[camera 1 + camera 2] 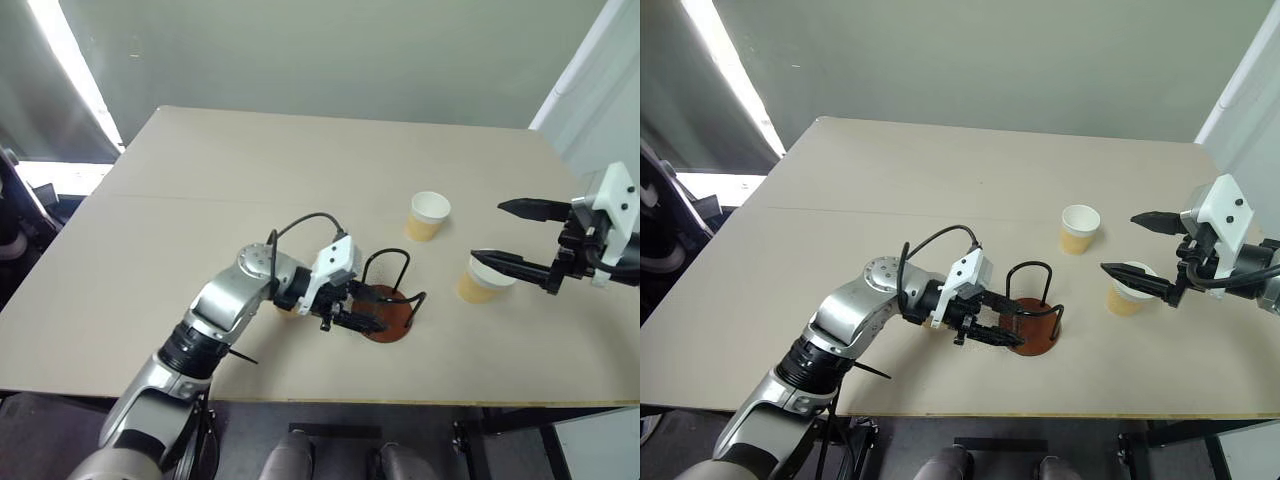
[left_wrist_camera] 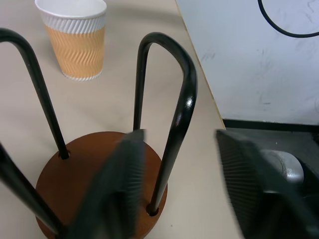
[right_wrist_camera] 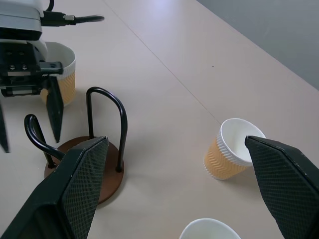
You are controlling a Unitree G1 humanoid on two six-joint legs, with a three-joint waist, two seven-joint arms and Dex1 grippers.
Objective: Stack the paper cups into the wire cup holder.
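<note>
Tan paper cups stand loose on the beige table [image 1: 200, 180] while the wire cup holder [image 1: 392, 300] holds none.

Left gripper [image 1: 352, 318] reaches low over the holder's reddish-brown disc base, its two black fingers parted with one wire loop between them and nothing in its grasp. One cup [image 3: 61, 74] stands upright on the table just behind this gripper, beside the holder. Right gripper [image 1: 508, 238] hovers above the table off to the right, its fingers spread wide and empty, with a second cup [image 1: 484, 279] upright below its nearer finger. A third cup [image 1: 428, 216] stands upright farther back, between the holder and the right gripper, apart from both.
</note>
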